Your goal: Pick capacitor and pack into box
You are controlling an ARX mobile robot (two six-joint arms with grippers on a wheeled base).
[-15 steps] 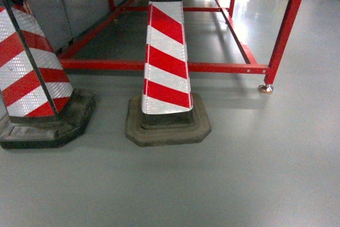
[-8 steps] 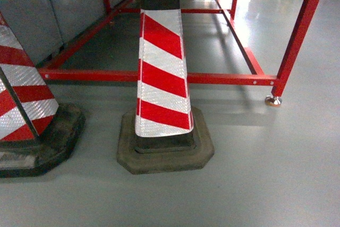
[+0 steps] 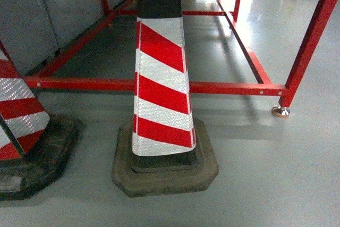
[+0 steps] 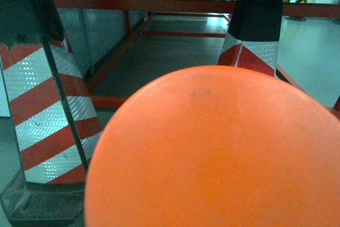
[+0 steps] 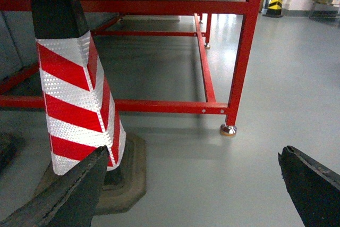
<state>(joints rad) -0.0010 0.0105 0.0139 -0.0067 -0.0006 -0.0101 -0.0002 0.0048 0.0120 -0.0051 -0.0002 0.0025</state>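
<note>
The capacitor [image 4: 212, 147] fills most of my left wrist view: a smooth, matte orange-red rounded dome, pressed so close to the lens that its lower and right edges run out of the picture. A faint darker smudge sits near its top. Its surface is plain, with no markings I can make out. I cannot tell from this view what is holding it. It does not show in my head view, nor does the box in any view.

Two striped cones [image 3: 161, 86] before a red frame [image 3: 234, 87].
</note>
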